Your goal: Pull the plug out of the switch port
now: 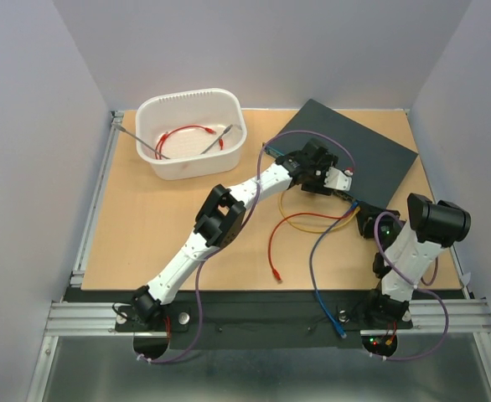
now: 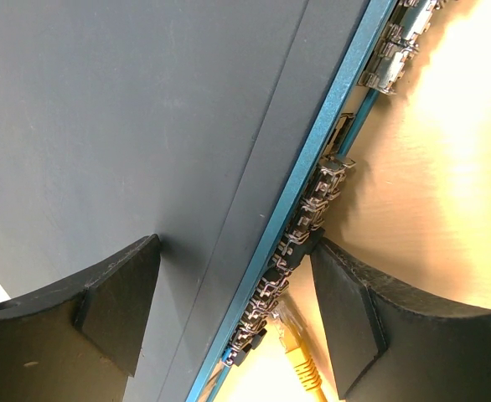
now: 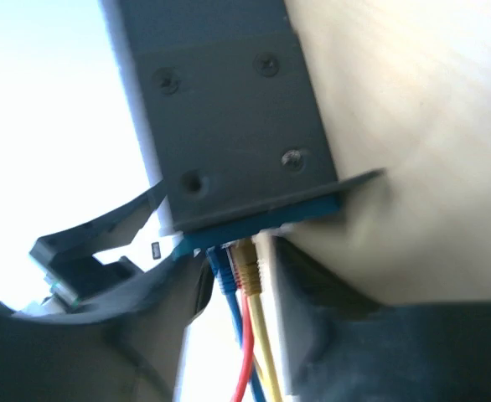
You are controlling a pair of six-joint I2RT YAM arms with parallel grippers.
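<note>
Lying flat far right on the table (image 1: 145, 234), the switch (image 1: 375, 151) is a dark blue-grey slab edged teal; left gripper (image 2: 233, 293) holds its port edge, right gripper (image 3: 237, 280) gapes around plugs (image 3: 246, 270).

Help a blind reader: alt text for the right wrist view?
A blue plug and a yellow plug sit in the port edge of the switch, a red cable beside them, between the fingers of the open right gripper. The picture is blurred.

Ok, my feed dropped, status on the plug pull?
Left gripper closed on the switch at its port edge. Right gripper open around blue plug and yellow plug, both in their ports. Red cable crowds them.
</note>
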